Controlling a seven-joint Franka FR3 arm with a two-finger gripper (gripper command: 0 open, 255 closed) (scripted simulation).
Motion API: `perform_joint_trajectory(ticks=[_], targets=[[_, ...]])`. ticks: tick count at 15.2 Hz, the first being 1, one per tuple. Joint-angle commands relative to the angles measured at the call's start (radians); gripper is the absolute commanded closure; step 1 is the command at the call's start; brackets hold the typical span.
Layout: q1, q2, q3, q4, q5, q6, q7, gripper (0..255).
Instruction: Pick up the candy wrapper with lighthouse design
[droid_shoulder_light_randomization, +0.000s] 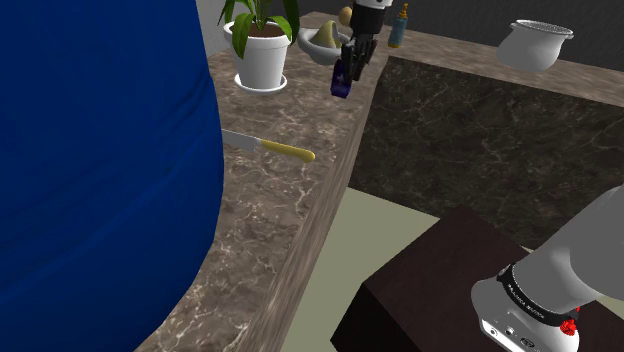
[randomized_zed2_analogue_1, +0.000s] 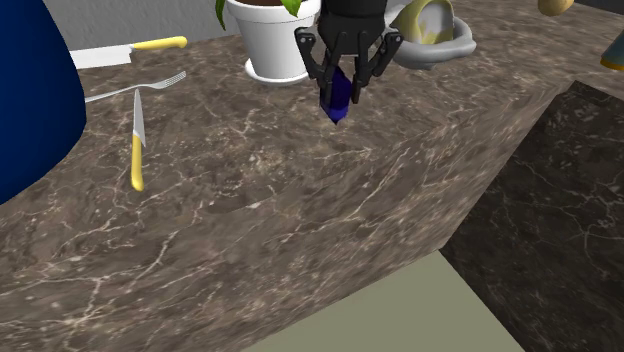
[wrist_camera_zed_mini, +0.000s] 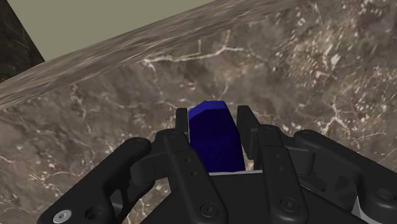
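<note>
Dark blue candy wrapper (wrist_camera_zed_mini: 215, 133), pinched between the two black fingers of the gripper (wrist_camera_zed_mini: 215, 118), jaws pressed against its sides. Hangs lower end down above the brown marbled counter (droid_shoulder_light_randomization: 270, 220), close to the counter's edge and seemingly clear of the stone. Just behind, a white pot (randomized_zed2_analogue_1: 272, 45) holding a green plant (droid_shoulder_light_randomization: 262, 14), and beside that a grey bowl (randomized_zed2_analogue_1: 445, 45) with a pale yellowish rounded thing inside. Well apart along the counter: a yellow-handled knife (randomized_zed2_analogue_1: 137, 140), a fork (randomized_zed2_analogue_1: 135, 88), a second yellow-handled knife (randomized_zed2_analogue_1: 140, 47). Large blue rounded body (droid_shoulder_light_randomization: 100, 170) across the shoulder view's left, hiding part of the counter. Farther off, a small bottle (droid_shoulder_light_randomization: 398, 28) and a white vessel (droid_shoulder_light_randomization: 535, 45).
</note>
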Motion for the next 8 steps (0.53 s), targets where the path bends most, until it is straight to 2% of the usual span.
perform_joint_trajectory(ticks=[1,8], targets=[[-0.001,0.0,0.0,0.028,0.0,-0.029,0.0,255],[0.0,0.009,0.0,0.134,-0.002,-0.125,0.004,255]])
